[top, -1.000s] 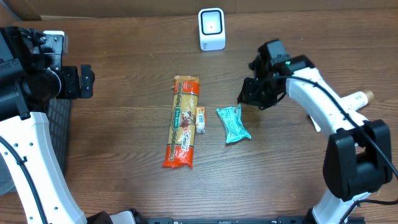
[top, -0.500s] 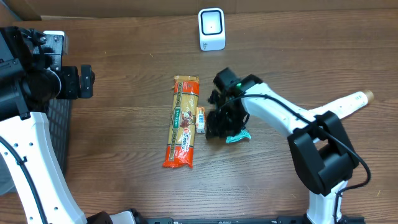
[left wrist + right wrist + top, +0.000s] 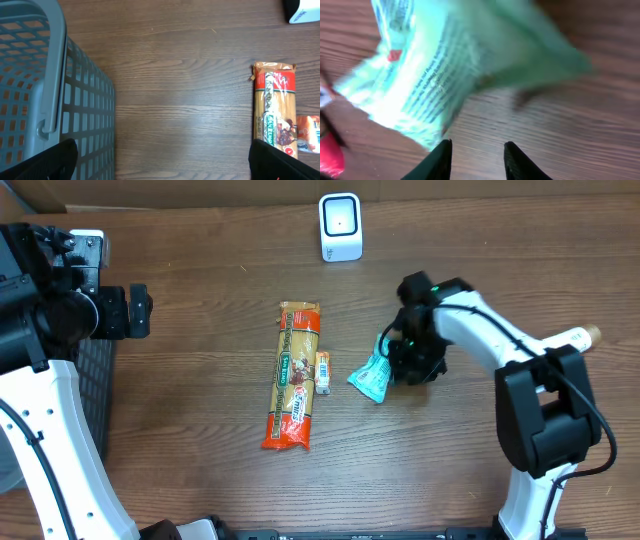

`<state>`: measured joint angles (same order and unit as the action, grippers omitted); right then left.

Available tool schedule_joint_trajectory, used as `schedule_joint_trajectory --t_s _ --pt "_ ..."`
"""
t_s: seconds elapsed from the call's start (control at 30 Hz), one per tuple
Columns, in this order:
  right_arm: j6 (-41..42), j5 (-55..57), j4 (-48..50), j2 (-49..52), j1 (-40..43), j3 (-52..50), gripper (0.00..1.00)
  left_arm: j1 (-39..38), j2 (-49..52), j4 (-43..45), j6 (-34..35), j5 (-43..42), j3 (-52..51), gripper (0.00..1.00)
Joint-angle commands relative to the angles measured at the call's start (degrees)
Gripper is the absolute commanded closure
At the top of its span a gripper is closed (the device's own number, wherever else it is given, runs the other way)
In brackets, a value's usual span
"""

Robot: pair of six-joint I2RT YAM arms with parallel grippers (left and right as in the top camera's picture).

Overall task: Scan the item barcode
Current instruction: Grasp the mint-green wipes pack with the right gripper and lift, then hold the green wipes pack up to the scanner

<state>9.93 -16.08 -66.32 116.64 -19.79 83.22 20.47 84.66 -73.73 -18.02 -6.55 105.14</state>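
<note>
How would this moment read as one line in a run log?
right gripper: at teal packet, grip unclear | left gripper: open, near basket | scanner: not reached

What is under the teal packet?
Only wooden table shows around the packet; the patch directly beneath is covered, and the right wrist view is blurred.

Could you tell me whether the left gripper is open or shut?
Open: the left gripper shows fingertips far apart in its wrist view, table and part of the basket's side between them.

Pasta pack (image 3: 274, 107) label, teal packet (image 3: 445, 65) print, unreadable
</note>
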Motion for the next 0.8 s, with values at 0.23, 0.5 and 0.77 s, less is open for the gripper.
schedule_joint_trajectory --t_s 0.23,0.5,0.77 --pt "-32.5 -4.39 7.39 -2.51 6.16 9.42 0.32 0.13 0.35 0.15 -0.63 0.33 -0.02 0.0" --pt "-43.28 -4.42 15.72 3.34 5.29 9.42 0.28 0.13 0.35 0.15 -0.63 0.33 -0.02 0.0" --pt "-47.95 -8.35 12.31 6.67 6.21 9.38 0.3 0.13 0.35 0.15 -0.63 0.33 -0.02 0.0"
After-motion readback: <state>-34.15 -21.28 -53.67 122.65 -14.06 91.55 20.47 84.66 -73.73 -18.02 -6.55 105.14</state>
